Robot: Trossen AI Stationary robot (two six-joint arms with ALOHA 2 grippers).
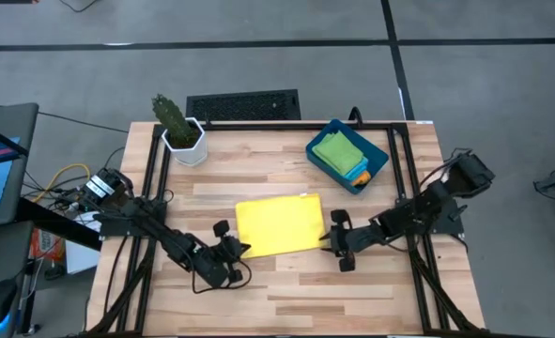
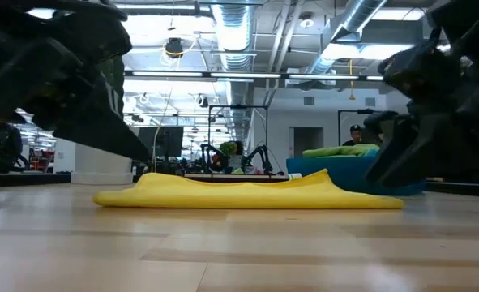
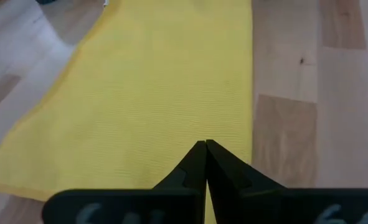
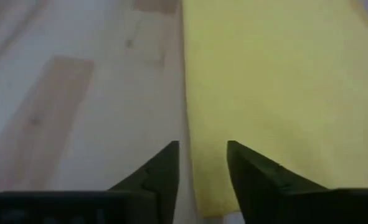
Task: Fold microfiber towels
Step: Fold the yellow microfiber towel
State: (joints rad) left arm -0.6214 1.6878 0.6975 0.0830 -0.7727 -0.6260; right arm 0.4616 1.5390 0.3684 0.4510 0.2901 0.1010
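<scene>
The bright yellow towel (image 1: 279,225) lies folded and flat on the wooden table's middle, also in the low view (image 2: 247,193). My left gripper (image 1: 242,248) is shut, its tips (image 3: 205,144) just over the towel's near-left corner. My right gripper (image 1: 331,235) is open at the towel's right edge, its two fingers (image 4: 202,149) standing on either side of that edge with nothing pinched between them. A green towel (image 1: 335,150) rests on top of an orange one (image 1: 360,172) in the dark teal bin (image 1: 378,158) at the far right.
A potted cactus (image 1: 178,131) stands at the far left corner. A dark grille (image 1: 244,105) sits just beyond the table's far edge. Bare wood (image 1: 305,291) stretches along the near side.
</scene>
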